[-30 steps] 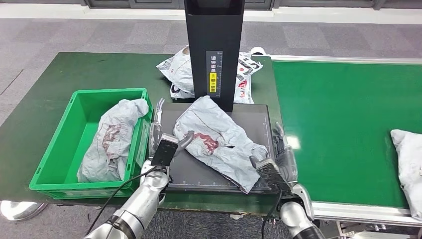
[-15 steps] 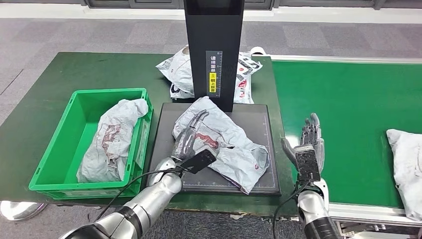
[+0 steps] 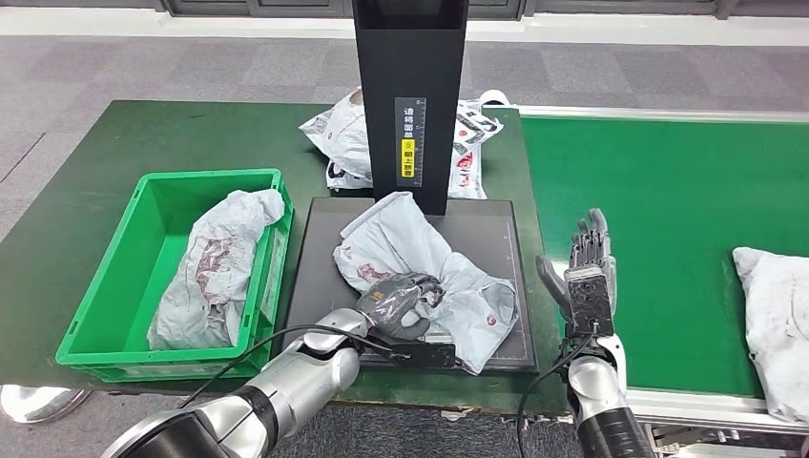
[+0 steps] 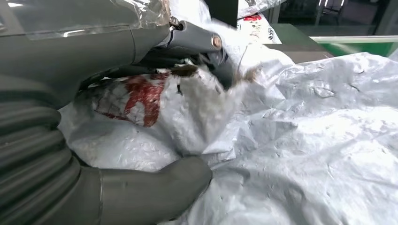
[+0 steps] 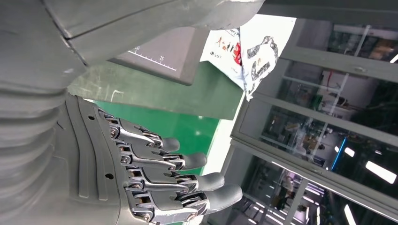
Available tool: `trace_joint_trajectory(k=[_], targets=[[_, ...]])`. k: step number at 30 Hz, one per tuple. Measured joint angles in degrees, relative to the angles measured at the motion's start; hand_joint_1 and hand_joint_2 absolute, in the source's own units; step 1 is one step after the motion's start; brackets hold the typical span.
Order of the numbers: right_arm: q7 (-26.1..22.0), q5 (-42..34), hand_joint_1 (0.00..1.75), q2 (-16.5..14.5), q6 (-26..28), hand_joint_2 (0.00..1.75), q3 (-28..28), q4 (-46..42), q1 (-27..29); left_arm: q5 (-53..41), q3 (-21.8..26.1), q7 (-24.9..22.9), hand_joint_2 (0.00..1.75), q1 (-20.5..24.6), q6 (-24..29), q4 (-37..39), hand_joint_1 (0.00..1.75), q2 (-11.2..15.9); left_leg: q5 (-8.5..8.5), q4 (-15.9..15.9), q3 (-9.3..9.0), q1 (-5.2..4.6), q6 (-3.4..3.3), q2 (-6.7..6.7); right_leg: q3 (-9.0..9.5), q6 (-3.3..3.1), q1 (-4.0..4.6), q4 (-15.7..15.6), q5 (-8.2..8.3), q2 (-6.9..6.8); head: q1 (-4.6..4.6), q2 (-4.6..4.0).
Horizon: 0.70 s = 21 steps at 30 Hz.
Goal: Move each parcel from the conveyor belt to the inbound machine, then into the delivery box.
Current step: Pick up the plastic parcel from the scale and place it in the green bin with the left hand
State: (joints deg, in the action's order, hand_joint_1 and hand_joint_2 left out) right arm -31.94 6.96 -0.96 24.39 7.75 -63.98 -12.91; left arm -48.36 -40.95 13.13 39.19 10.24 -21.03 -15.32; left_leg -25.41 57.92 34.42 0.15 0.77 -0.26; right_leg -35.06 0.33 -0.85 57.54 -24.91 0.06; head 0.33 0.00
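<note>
The left hand [image 3: 401, 303] grips the grey parcel [image 3: 425, 262] that lies on the black plate [image 3: 320, 248] of the inbound machine [image 3: 410, 95]. The fingers are curled over a crumpled fold of the bag near the plate's front edge. In the left wrist view, the thumb [image 4: 155, 194] presses against the bag from one side and the darker fingers [image 4: 197, 37] close over it from the other, with a red print [image 4: 136, 96] on the film between them.

The right hand [image 3: 587, 277] holds nothing. It stands upright with the fingers extended and slightly apart, above the seam between the surface and the conveyor belt [image 3: 668, 210]. The right wrist view shows its fingers [image 5: 187, 183] straight and separated.

The plate sits at the right side of the surface [image 3: 114, 153], with the machine's black column at its far edge. A green box [image 3: 105, 286] stands just beside the plate toward the surface's left front corner and contains a second parcel [image 3: 215, 267]. A third parcel [image 3: 339, 134] lies behind the column near the far edge. A further parcel [image 3: 768, 320] lies on the belt at its right edge.
</note>
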Motion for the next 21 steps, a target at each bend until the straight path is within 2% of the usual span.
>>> trace_joint_trajectory(k=[3,11,13,16,21], targets=[[0.8,0.4,0.0,-0.3,-0.5,1.75,-0.3,-0.4,0.2,0.7,-0.2,1.4,1.75,0.3,-0.1,0.2,1.75,0.0,0.0,0.0,-0.01,0.0,0.0,0.0,0.01,0.0,0.0,0.0,0.0,0.0,-0.01,0.0],[1.8,1.2,0.0,-0.7,-1.0,1.75,-2.1,-3.0,2.2,2.1,0.8,3.5,1.75,0.2,4.0,-0.1,1.75,0.0,0.0,0.0,-0.01,0.0,0.0,0.0,-0.01,0.0,0.0,0.0,0.0,0.02,0.0,0.0],[2.1,1.6,0.0,-0.8,-0.8,1.75,-2.7,-3.8,2.9,3.4,2.2,4.8,1.75,0.1,7.2,-0.7,1.75,-0.2,0.0,0.0,0.0,0.0,0.0,-0.01,-0.02,0.0,0.0,0.0,0.0,0.01,0.0,0.0],[2.5,1.8,0.0,-0.8,-0.6,1.75,-3.3,-5.4,4.5,4.3,5.1,6.1,1.75,0.1,15.6,-3.4,1.75,-0.3,0.0,0.0,0.02,0.0,0.0,-0.01,-0.03,0.0,0.0,0.0,0.0,-0.01,0.0,0.0],[3.0,2.2,0.0,-1.4,-0.5,1.75,-4.4,-8.3,7.0,1.3,8.7,4.7,1.75,0.9,24.9,-10.0,1.75,0.3,0.0,0.0,0.03,0.0,0.0,0.0,-0.03,0.0,0.0,0.0,0.0,0.01,0.0,0.0]])
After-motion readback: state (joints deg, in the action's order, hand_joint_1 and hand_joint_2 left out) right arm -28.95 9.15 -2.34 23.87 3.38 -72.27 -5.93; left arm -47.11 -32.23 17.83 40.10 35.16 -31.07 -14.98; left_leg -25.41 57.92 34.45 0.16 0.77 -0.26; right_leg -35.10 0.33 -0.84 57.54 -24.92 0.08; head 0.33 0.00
